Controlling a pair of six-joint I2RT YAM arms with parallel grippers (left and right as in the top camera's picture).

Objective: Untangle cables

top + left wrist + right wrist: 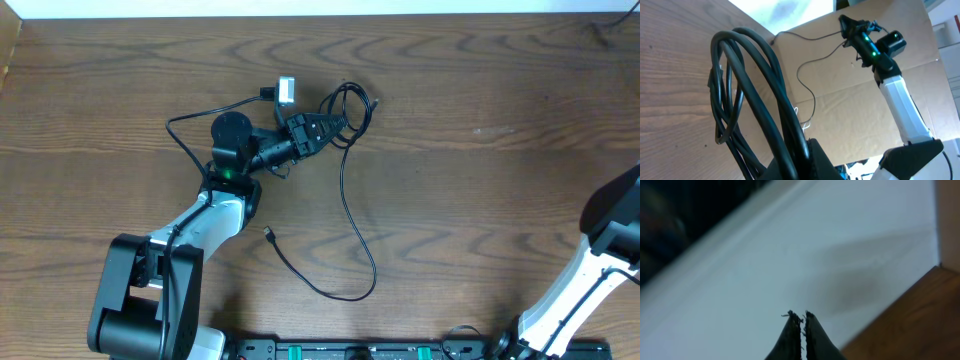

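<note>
Cables (352, 105): the coiled black bundle is clamped in the left gripper (332, 124), whose jaws are closed on loops that stand out toward the far right. From the grip, one long black strand (352, 220) runs toward the near edge, curls back left and ends in a small plug (270, 233) lying free on the table (480, 180). The left arm's own camera cable trails left from its white-faced wrist camera. Right gripper (802, 330): fingers pressed together, empty. Its arm (610, 240) sits at the near right, well apart from the bundle. Judgement: the left arm is nearer, and the strand's long axis runs far-to-near.
</note>
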